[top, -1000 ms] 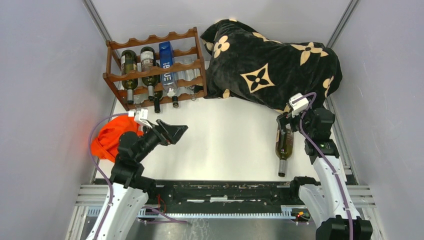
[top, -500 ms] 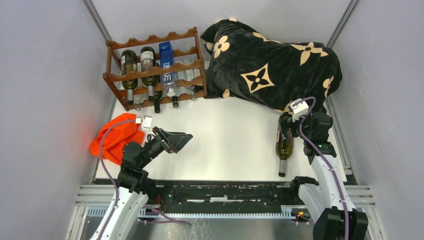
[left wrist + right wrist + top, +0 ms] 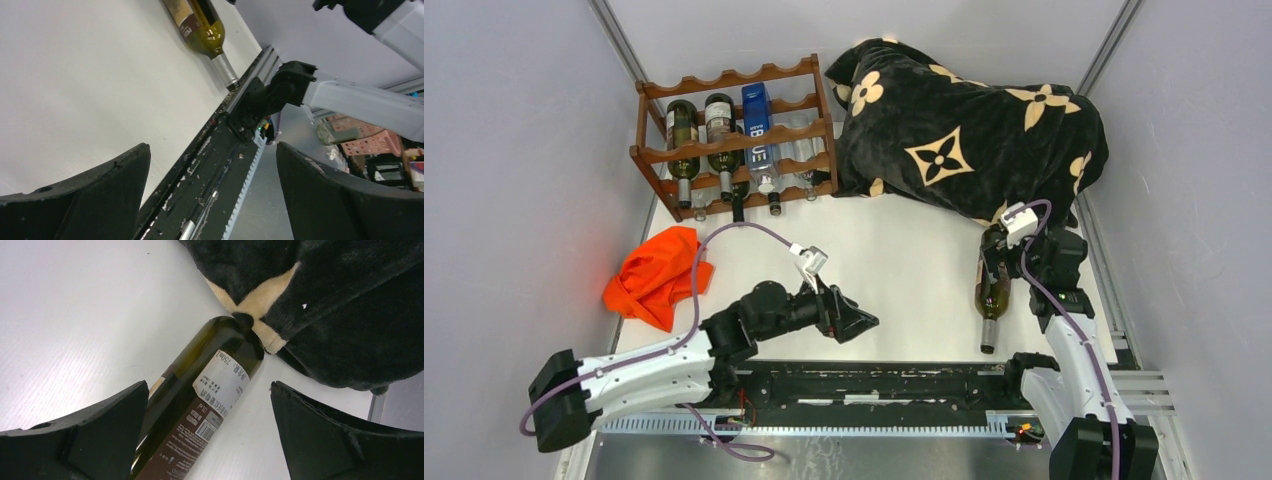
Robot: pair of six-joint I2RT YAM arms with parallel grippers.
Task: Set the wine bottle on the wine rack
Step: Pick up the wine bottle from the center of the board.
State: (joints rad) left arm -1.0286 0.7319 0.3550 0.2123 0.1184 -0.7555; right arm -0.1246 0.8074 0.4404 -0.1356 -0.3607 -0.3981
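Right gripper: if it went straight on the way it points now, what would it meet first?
Most likely the dark green glass wine bottle lying on the white table: in the wrist view it lies right between the open right gripper's fingers. How far off is unclear.

Wine bottle [image 3: 232, 337] glossy dark-green glass, matt paper label [image 3: 220, 382]. Wine rack [image 3: 734, 143] varnished reddish wood. Blanket [image 3: 984, 120] plush cloth. Tabletop [image 3: 894, 250] smooth matt white.
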